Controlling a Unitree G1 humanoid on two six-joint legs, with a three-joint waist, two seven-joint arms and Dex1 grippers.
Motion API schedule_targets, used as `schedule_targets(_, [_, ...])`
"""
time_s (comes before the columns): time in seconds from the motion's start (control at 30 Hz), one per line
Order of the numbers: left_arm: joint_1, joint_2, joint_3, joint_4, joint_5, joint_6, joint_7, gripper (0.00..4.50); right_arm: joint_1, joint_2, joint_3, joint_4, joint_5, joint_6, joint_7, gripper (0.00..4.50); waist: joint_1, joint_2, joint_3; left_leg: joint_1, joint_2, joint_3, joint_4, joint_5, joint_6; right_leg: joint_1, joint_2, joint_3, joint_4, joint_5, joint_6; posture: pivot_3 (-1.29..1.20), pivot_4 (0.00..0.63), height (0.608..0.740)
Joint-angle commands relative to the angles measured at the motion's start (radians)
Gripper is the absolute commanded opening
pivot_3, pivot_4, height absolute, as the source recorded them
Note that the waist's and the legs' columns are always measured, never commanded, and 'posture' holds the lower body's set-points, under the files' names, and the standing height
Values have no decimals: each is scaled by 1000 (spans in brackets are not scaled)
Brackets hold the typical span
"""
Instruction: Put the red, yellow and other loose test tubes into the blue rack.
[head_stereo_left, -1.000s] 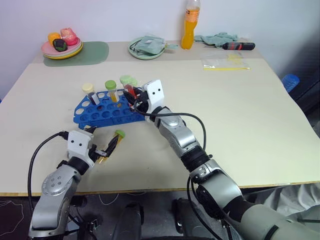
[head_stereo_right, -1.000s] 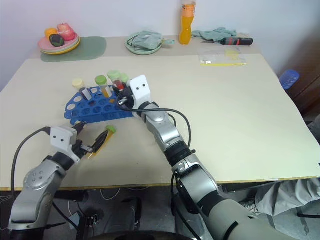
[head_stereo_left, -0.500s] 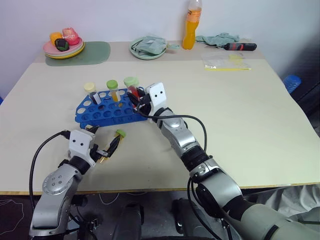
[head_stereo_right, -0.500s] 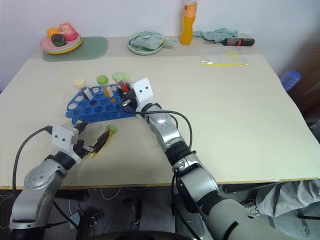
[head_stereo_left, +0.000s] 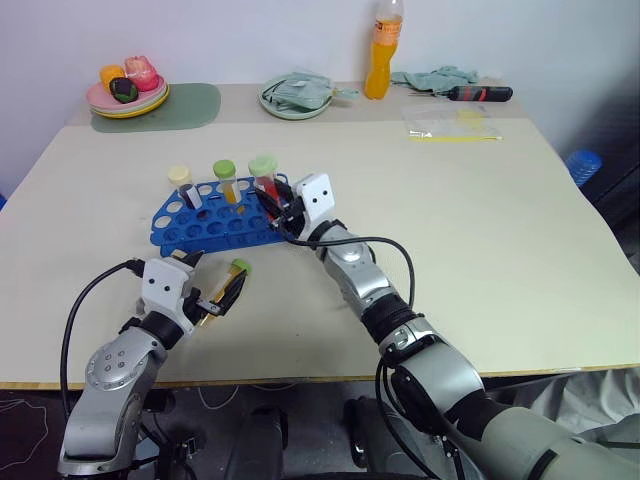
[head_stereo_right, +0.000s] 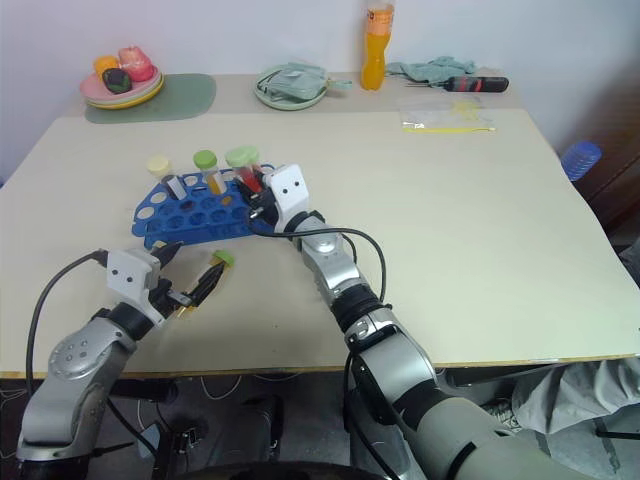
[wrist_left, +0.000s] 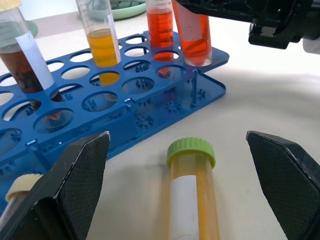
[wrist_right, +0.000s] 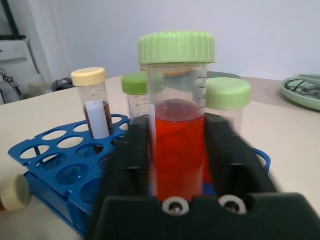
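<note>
The blue rack (head_stereo_left: 205, 232) stands at mid-left on the table and holds a cream-capped dark tube (head_stereo_left: 180, 180), a green-capped yellow tube (head_stereo_left: 224, 176) and a red one (wrist_left: 160, 25). Another green-capped red test tube (wrist_right: 177, 150) is over the rack's corner. My right gripper (head_stereo_left: 283, 207) is closed on that tube, with one finger on each side. Nearer me, a loose yellow test tube (wrist_left: 192, 200) with a green cap lies on the table between the fingers of my open left gripper (wrist_left: 176, 137). A cream cap (wrist_left: 20, 186) of one more tube shows beside the rack.
Along the far edge sit a plate of fruit (head_stereo_left: 127, 90) on a green mat (head_stereo_left: 190, 105), a green plate with a cloth (head_stereo_left: 297, 95), an orange bottle (head_stereo_left: 379, 50), a screwdriver (head_stereo_left: 478, 93) and a plastic bag (head_stereo_left: 450, 125).
My right gripper still holds the red test tube over the rack's corner. The left arm has stayed still around the yellow tube.
</note>
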Motion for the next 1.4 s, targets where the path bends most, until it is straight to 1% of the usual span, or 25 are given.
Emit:
schedule_targets(0.03, [-14, 21, 11, -63, -30, 63, 5, 4500, 17, 60, -13, -78, 7, -46, 15, 3795, 0, 0, 0, 0, 0, 0, 0, 0, 0, 0, 0, 0, 0, 0, 0, 0, 150, 740])
schedule_targets(0.07, [-22, 31, 9, -78, -39, 93, 5, 4500, 22, 49, -7, -115, 1, -49, 20, 4216, -1, 0, 0, 0, 0, 0, 0, 0, 0, 0, 0, 0, 0, 0, 0, 0, 150, 740])
schedule_targets(0.1, [-45, 49, 9, -106, -56, 174, 20, 4500, 37, 29, -2, -176, 7, -39, 42, 4445, -1, 0, 0, 0, 0, 0, 0, 0, 0, -1, 0, 0, 1, 0, 0, 0, 150, 740])
schedule_targets(0.17, [-99, 79, 25, -166, -95, 310, 54, 4500, 72, -9, 4, -298, 21, 10, 75, 4445, 2, 0, 0, -1, 0, -1, 0, 0, 0, -1, 0, 0, 1, 0, 0, 0, 150, 740])
schedule_targets(0.23, [-179, 132, 27, -222, -113, 470, 94, 4500, 107, -56, 7, -421, 32, 76, 120, 4445, 2, 0, 0, -1, 0, -2, 0, 0, 0, 0, 0, 0, 2, 0, 0, 0, 150, 740])
schedule_targets(0.33, [-347, 213, 36, -272, -189, 821, 138, 4500, 151, -157, 12, -599, 61, 204, 214, 4445, 4, 0, 0, 0, -1, -4, 2, 0, 0, 1, 0, -1, 2, 0, 0, 0, 150, 740])
schedule_targets(0.37, [-439, 265, 12, -273, -218, 1036, 123, 4500, 168, -222, 17, -672, 89, 275, 281, 4445, 4, 0, 0, 0, -1, -3, 2, 0, 0, 2, 0, -1, 2, 0, 0, 0, 150, 740])
schedule_targets(0.4, [-500, 325, -18, -253, -261, 1182, 116, 4500, 183, -281, 26, -736, 116, 346, 343, 4445, 4, -1, 0, 0, -1, -3, 2, 0, 0, 2, 0, -1, 2, 0, 0, 0, 150, 740])
schedule_targets(0.43, [-543, 373, -45, -221, -309, 1271, 122, 4500, 196, -337, 37, -793, 139, 409, 400, 4445, -1, -1, 1, 0, -1, -5, 2, 0, 0, 2, 1, -3, 2, 0, 1, 0, 150, 740])
schedule_targets(0.47, [-579, 398, -67, -188, -347, 1311, 133, 4500, 216, -403, 55, -852, 151, 447, 466, 4445, -4, 0, 1, 1, -1, -5, 1, 0, 0, 3, 1, -2, 1, 0, 1, 0, 150, 740])
schedule_targets(0.57, [-654, 450, -124, -104, -472, 1312, 162, 4500, 264, -547, 88, -995, 213, 565, 609, 4445, -15, 1, 1, 2, -1, -5, -1, 0, 0, 2, 1, -2, 1, -2, 1, 0, 150, 740])
schedule_targets(0.6, [-686, 469, -166, -76, -501, 1312, 172, 4500, 285, -600, 100, -1042, 230, 596, 661, 4445, -18, 1, 1, 2, -1, -5, -1, 0, 0, 2, 2, -2, 2, -2, 1, 0, 150, 740])
schedule_targets(0.67, [-730, 486, -243, -17, -533, 1312, 209, 4500, 321, -666, 116, -1105, 246, 628, 720, 4445, -16, 0, 2, 1, -1, -6, 0, 0, 0, 1, 1, -2, 3, -3, 0, 0, 150, 740])
schedule_targets(0.73, [-758, 496, -297, 26, -553, 1312, 250, 4500, 341, -686, 123, -1135, 251, 648, 731, 4445, -18, 0, 2, 1, -1, -5, 0, 0, 0, 2, 1, -2, 3, -3, 0, 0, 150, 740])
schedule_targets(0.87, [-790, 490, -333, 88, -637, 1312, 327, 4500, 364, -682, 133, -1157, 219, 644, 710, 4445, -17, 0, 2, 1, -1, -5, 1, 0, 0, 2, 1, -2, 4, -3, 0, 0, 150, 740])
schedule_targets(0.97, [-798, 483, -345, 109, -690, 1312, 390, 3666, 370, -669, 133, -1168, 215, 652, 690, 4500, -10, 0, 2, 0, -1, -5, 1, 0, -1, 1, 1, -2, 4, -3, 0, 0, 150, 740])
schedule_targets(1.1, [-802, 481, -361, 120, -739, 1312, 458, 1669, 375, -654, 136, -1177, 211, 655, 671, 4500, 2, 0, 2, 0, -1, -5, 2, 1, -1, 1, 0, -2, 4, -3, 0, 0, 150, 740])
schedule_targets(1.13, [-804, 487, -359, 120, -756, 1312, 470, 1112, 376, -652, 137, -1179, 209, 655, 668, 4500, 3, -1, 2, 0, -1, -5, 2, 1, -2, 1, 0, -2, 3, -3, 0, 0, 150, 740])
schedule_targets(1.17, [-806, 501, -357, 111, -775, 1312, 469, 794, 376, -651, 137, -1178, 208, 653, 666, 4500, 3, -1, 2, 0, -1, -5, 2, 1, -2, 1, 0, -2, 3, -3, 0, 0, 150, 740])
schedule_targets(1.23, [-804, 521, -345, 101, -812, 1312, 468, 794, 375, -649, 134, -1176, 207, 651, 664, 4500, 3, -1, 2, 0, -2, -5, 2, 1, -2, 1, 0, -2, 3, -3, 0, 0, 150, 740])
schedule_targets(1.3, [-782, 548, -288, 65, -822, 1312, 446, 794, 367, -645, 126, -1168, 211, 652, 662, 4500, 2, -1, 2, 0, -2, -5, 2, 1, -2, 1, 0, -2, 3, -3, 0, 0, 150, 740])
schedule_targets(1.33, [-753, 552, -232, 14, -804, 1276, 429, 794, 366, -644, 124, -1169, 213, 654, 660, 4500, 1, -1, 2, 0, -2, -5, 1, 1, -2, 1, 0, -2, 3, -3, 0, 0, 150, 740])
schedule_targets(1.4, [-661, 567, -122, -104, -751, 1113, 351, 794, 368, -641, 120, -1169, 216, 657, 656, 4500, -1, -1, 2, 0, -1, -4, 1, 1, -2, 0, 0, -1, 4, -3, 0, 0, 150, 740])
